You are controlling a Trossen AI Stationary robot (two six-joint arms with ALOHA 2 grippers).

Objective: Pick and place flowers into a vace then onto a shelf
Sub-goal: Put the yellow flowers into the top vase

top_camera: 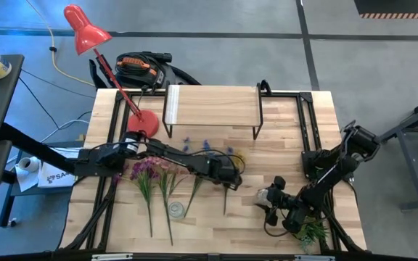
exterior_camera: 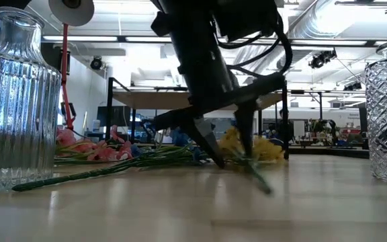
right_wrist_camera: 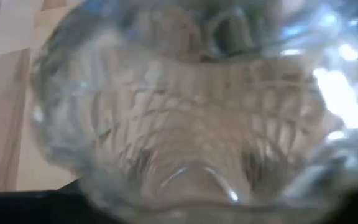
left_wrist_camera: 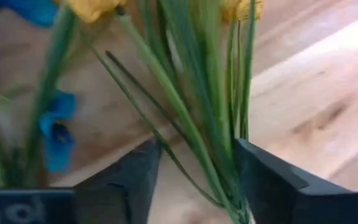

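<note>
1. Yellow-bloomed sprig point(top_camera: 228, 181) is lying on the table point(top_camera: 296, 156) at the right end of the row of flowers point(top_camera: 167, 181), in front of the shelf point(top_camera: 212, 106); its green stem is running between the two fingers point(left_wrist_camera: 272, 186) of the left end effector point(top_camera: 231, 176), which is standing partly open around it and not yet pinching
2. Blue sprig point(left_wrist_camera: 55, 134) is lying just beside, so a closing grip is risking catching its stem or the loose grass blades too
3. Fingertips are sitting at table level in the low view, so closing there is risking scraping the wood or flicking the thin stem out sideways
4. Cut-glass vase point(top_camera: 263, 197) is sitting at the right end effector point(top_camera: 273, 205); whether it is gripped I cannot tell, and a loose hold is risking tipping it when a stem goes in
</note>
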